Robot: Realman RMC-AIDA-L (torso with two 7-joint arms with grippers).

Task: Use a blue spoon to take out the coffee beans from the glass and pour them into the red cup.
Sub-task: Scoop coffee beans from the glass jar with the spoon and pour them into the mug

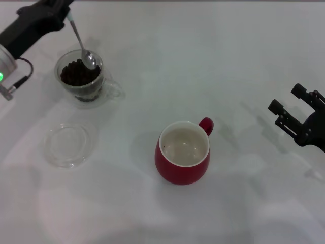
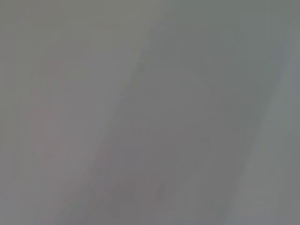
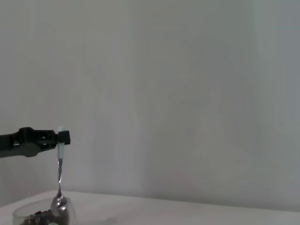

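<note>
Head view is showing the left gripper (image 1: pixel 65 14) at the table's far left corner, its fingers clamping the pale handle of the blue spoon (image 1: pixel 81 41), whose metal bowl is hanging just above the coffee beans (image 1: pixel 78 74) inside the glass (image 1: pixel 81 77). A clear saucer (image 1: pixel 68 143) is lying nearer the left edge, and the red cup (image 1: pixel 183 152) is standing around the table's (image 1: pixel 152 66) middle, handle pointing away. The right gripper (image 1: pixel 294 110) is hovering by the right edge, fingers spread apart, holding nothing. Right wrist view is adding a side look: the spoon (image 3: pixel 60 180) is hanging nearly upright, the glass (image 3: pixel 44 213) being cut off at the picture's edge. Left wrist view is giving only grey blur.
</note>
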